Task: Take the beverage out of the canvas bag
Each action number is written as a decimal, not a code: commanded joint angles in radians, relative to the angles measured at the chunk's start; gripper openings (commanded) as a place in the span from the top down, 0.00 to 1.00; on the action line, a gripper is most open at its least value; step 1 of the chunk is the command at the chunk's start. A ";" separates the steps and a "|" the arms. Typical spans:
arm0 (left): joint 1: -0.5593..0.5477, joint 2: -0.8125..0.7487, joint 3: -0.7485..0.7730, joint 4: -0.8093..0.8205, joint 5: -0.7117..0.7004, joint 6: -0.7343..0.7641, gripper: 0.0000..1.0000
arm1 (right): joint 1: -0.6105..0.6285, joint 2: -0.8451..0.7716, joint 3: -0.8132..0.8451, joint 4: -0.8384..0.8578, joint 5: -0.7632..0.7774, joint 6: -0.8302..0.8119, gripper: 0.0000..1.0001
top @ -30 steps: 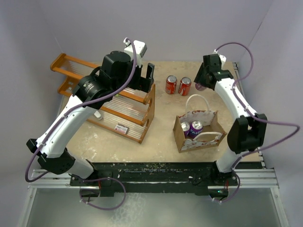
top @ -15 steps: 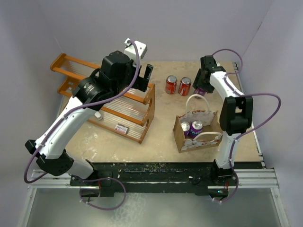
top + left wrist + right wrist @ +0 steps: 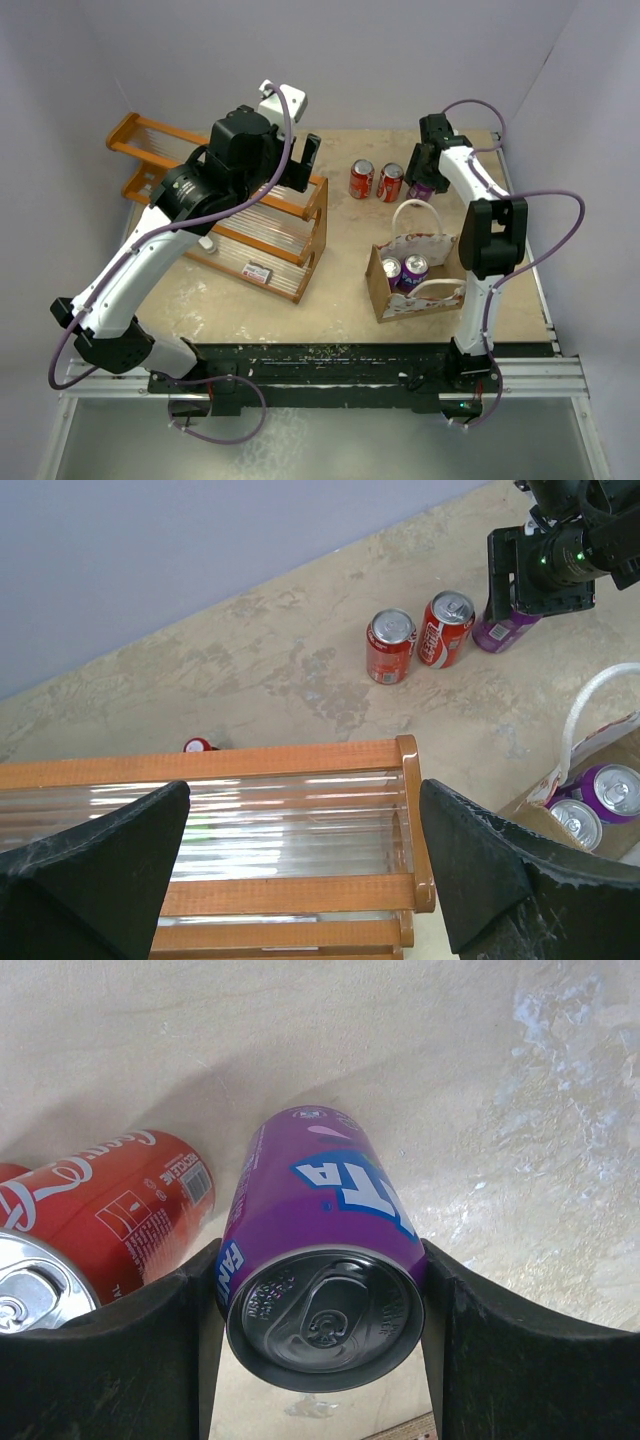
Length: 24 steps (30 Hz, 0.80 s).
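Right gripper (image 3: 424,172), pinching a purple can (image 3: 320,1250), has swung in beside the 2 red cans (image 3: 361,180) for set-down; 2 more still in the canvas bag (image 3: 432,297).

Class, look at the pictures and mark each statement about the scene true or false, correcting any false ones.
1. The right tool is shut on a purple can. True.
2. The bag is empty. False: two purple cans stand inside it.
3. Two red cans stand side by side on the table. True.
4. The left tool grips a red can. False: it is open, holding nothing, above the wooden rack.
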<state>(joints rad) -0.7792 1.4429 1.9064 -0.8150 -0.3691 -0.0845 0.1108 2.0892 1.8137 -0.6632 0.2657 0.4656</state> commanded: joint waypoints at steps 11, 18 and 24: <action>0.000 0.017 0.036 0.060 0.030 0.005 0.01 | 0.003 0.010 0.147 -0.012 -0.057 -0.070 0.20; -0.004 0.019 0.033 0.063 0.043 -0.003 0.01 | 0.003 -0.042 0.153 -0.046 -0.010 -0.093 0.08; -0.025 0.019 0.019 0.067 0.045 -0.008 0.01 | 0.003 -0.163 0.061 -0.044 -0.005 -0.113 0.08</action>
<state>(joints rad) -0.7860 1.4616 1.9068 -0.8009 -0.3363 -0.0856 0.1108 2.0659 1.9137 -0.6960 0.2325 0.3840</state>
